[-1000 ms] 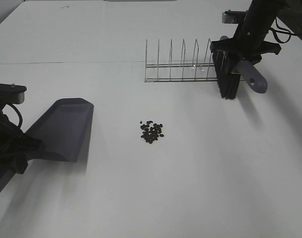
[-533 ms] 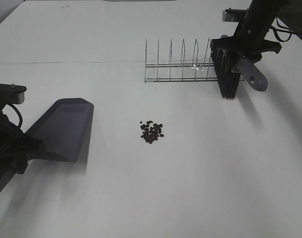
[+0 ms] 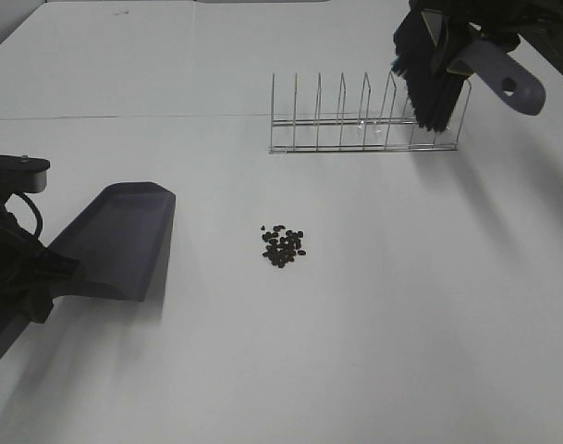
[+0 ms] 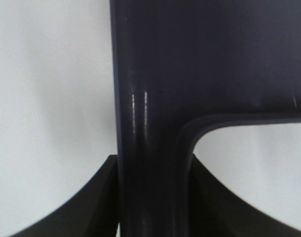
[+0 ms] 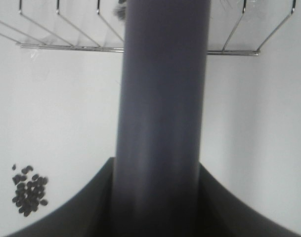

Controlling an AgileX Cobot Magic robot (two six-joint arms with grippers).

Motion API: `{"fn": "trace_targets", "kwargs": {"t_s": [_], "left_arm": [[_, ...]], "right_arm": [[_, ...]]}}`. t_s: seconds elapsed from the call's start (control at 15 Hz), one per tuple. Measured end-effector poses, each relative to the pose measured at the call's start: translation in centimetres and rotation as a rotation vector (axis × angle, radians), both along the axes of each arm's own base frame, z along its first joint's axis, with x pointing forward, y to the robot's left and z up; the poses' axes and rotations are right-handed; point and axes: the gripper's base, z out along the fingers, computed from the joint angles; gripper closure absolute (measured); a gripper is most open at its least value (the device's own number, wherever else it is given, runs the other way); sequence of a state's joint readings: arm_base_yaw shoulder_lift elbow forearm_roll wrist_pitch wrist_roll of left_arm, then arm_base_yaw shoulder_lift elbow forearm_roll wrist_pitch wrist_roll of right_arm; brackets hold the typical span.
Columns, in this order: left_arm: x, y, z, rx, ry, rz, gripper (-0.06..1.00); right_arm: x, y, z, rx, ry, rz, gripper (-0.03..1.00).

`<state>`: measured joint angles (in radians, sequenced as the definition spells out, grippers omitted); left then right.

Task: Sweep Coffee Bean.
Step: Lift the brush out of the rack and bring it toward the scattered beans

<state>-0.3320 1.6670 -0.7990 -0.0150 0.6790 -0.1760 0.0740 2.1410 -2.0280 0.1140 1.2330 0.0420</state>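
Observation:
The coffee bean (image 3: pixel 283 246) pile lies in a small dark cluster mid-table; the right wrist view also catches the coffee bean (image 5: pixel 29 190) pile below the brush. My left gripper (image 3: pixel 39 275) is shut on the handle of a dark grey dustpan (image 3: pixel 116 240), whose mouth rests on the table left of the beans. In the left wrist view the dustpan handle (image 4: pixel 150 123) fills the space between the jaws of the left gripper (image 4: pixel 152 197). My right gripper (image 3: pixel 450 35) is shut on a brush (image 3: pixel 431 79), held high over the wire rack's right end, black bristles down. Its grey brush handle (image 5: pixel 162 98) runs through the right gripper (image 5: pixel 155 197).
A wire rack (image 3: pixel 355 125) with several upright dividers stands behind the beans, directly under the brush; the same wire rack (image 5: pixel 66 34) shows in the right wrist view. A seam (image 3: pixel 124 117) crosses the white table at the back.
The right arm has lifted the brush from table level beside the rack to high above the rack's right end, with the handle swung out to the right. Left arm, dustpan and beans are unchanged.

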Motion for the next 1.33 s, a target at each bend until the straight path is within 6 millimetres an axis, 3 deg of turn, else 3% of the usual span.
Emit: {"fn": "trace_targets", "kwargs": {"t_s": [0.07, 0.33, 0.67, 0.87, 1.0, 1.33], "left_arm": [[0.0, 0.0, 0.0, -0.002, 0.0, 0.014, 0.63], [0.1, -0.1, 0.0, -0.009, -0.018, 0.051, 0.63], [-0.7, -2.8, 0.1, 0.012, -0.052, -0.092, 0.63], [0.0, -4.2, 0.0, 0.012, -0.073, -0.132, 0.63], [1.6, -6.2, -0.9, 0.046, -0.061, -0.194, 0.63], [3.7, -7.4, -2.8, 0.1, -0.008, -0.22, 0.64]], "right_arm": [[-3.2, 0.0, 2.1, 0.001, 0.007, 0.005, 0.69], [-8.9, 0.5, 4.6, -0.085, 0.011, 0.046, 0.69], [-13.8, 3.7, 4.9, -0.219, 0.012, 0.114, 0.69], [-14.9, 5.3, 3.7, -0.28, 0.033, 0.141, 0.69], [-14.8, 5.2, 3.7, -0.323, 0.022, 0.126, 0.69], [-14.4, 5.0, 3.3, -0.352, 0.021, 0.084, 0.69]]}}
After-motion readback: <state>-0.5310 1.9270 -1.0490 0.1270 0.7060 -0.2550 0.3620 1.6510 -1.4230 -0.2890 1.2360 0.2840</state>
